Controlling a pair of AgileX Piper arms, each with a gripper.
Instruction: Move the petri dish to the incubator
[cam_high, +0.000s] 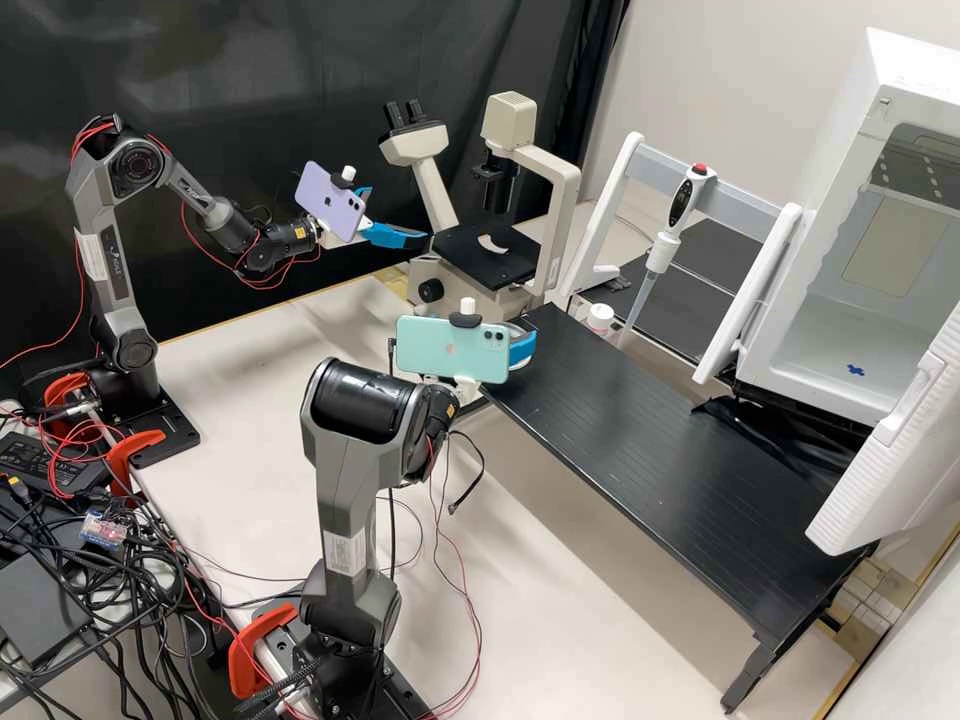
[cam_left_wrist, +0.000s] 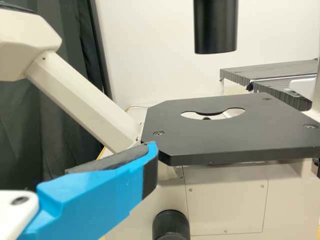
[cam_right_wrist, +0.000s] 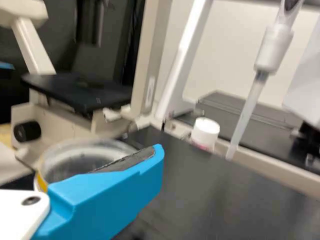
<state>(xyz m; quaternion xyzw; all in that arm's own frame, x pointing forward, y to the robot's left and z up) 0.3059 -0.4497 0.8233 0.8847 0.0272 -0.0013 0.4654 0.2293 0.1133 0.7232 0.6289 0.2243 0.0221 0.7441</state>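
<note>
In the high view, the right claw (cam_high: 522, 348) is at the near end of the black counter (cam_high: 660, 440), closed on the petri dish (cam_right_wrist: 85, 155). The dish is round, clear and shallow, with a thin rim; in the right wrist view it is touching the dark, rough-looking pad of one smooth blue finger. The surface of this counter is matt, with fine long grooves.

Beyond the right claw, there is a small bottle (cam_right_wrist: 205, 133) with a round white cap. Near it the slim translucent tip of the pipette (cam_high: 690, 195) hangs down from a stand (cam_high: 615, 190) of smooth white legs and a grey bar. Bottle and stand are both close to the long far side of the black counter.

The left claw (cam_high: 400, 215) is above the pale counter (cam_high: 225, 355), with its fingers wide apart and nothing between them. Just past it is the cream microscope (cam_high: 510, 110); its flat black stage (cam_left_wrist: 225, 137) has cut corners, screws and a rounded opening.

Farther along the black counter from the right claw, the boxy white incubator (cam_high: 905, 60) is open, with its ribbed door (cam_high: 880, 465) swung out at the side.
</note>
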